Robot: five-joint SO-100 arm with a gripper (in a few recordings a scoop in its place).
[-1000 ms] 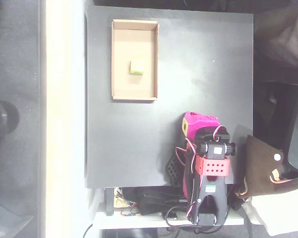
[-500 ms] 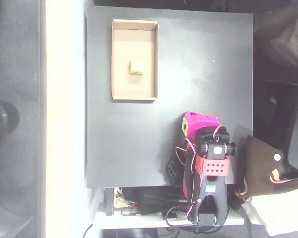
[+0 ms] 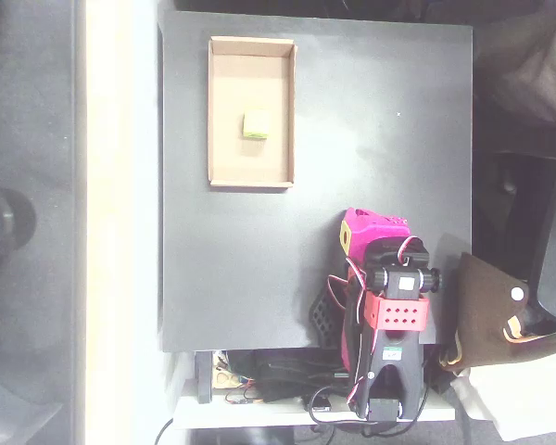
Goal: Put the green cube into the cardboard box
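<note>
The green cube [image 3: 255,126] lies inside the cardboard box [image 3: 220,176], near the middle of its floor. The box sits at the upper left of the black table in the overhead view. The magenta gripper [image 3: 357,232] is folded back over the arm's base at the table's lower right, far from the box. Its fingers are tucked under the arm's body, so I cannot see whether they are open or shut. Nothing shows in them.
The black table [image 3: 371,120] ends at a pale strip on the left. A brown bag [image 3: 496,311] sits just off the table's right edge beside the arm. Cables and the arm's base [image 3: 389,371] crowd the lower edge.
</note>
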